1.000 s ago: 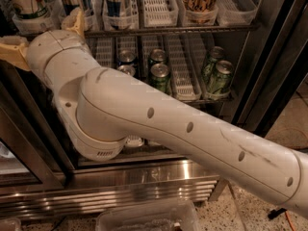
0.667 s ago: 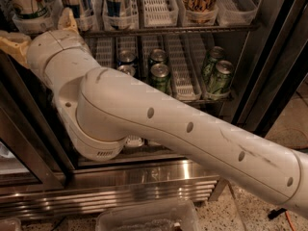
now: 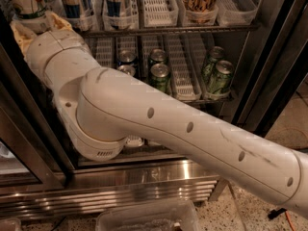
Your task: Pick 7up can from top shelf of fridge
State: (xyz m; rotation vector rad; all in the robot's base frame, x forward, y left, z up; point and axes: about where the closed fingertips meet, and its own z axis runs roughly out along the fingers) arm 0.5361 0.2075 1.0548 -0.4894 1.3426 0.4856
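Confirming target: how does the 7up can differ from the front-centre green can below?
The 7up can is mostly white, the green can dark green. The 7up can stands on the top shelf by the gripper; the green can sits one rack down, away from it. Both upright.

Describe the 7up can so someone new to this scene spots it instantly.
In the fridge, go to the top shelf and its far left end. The 7up can stands there, with the gripper at its base; it is white with a green band, unlike the dark green cans on the rack below.
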